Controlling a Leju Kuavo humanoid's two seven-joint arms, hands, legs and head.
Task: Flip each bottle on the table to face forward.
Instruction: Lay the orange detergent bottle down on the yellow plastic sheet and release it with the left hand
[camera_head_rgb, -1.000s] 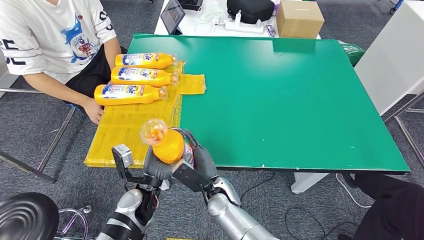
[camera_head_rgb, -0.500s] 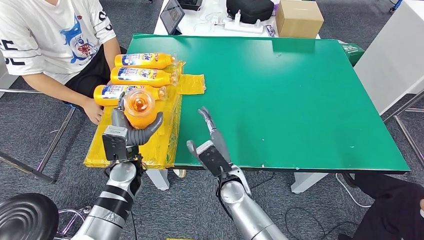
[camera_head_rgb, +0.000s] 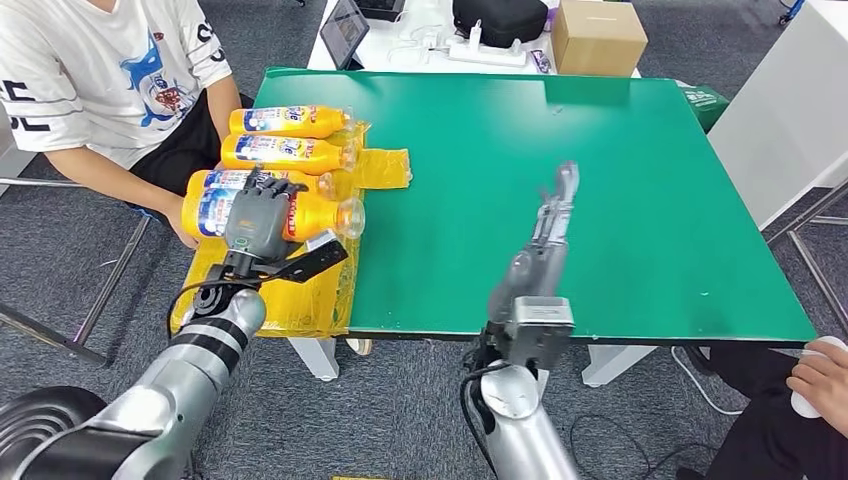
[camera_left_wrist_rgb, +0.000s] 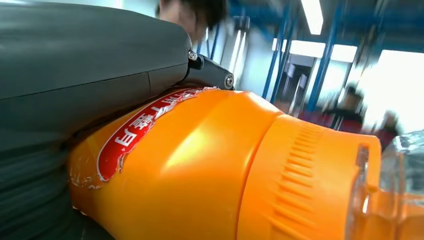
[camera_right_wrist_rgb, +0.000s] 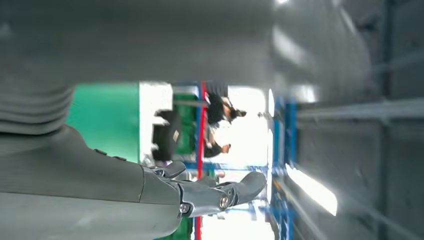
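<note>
My left hand grips an orange bottle lying sideways over the yellow mat, label up, clear cap pointing right. Up close in the left wrist view the same orange bottle shows a red label and ribbed orange collar under my left hand. Three more orange bottles lie in a row behind it: one farthest, one in the middle, one right behind the held bottle. My right hand hovers open over the green table, fingers stretched forward; the right hand holds nothing.
A seated person in a white shirt is at the table's left side, one hand beside the mat. A cardboard box, black bag and tablet stand on the white table behind. Another person's hand shows at the lower right.
My left hand has turned the bottle from upright to lying sideways and carried it toward the row. My right hand has swung forward and right over the green table, fingers extended.
</note>
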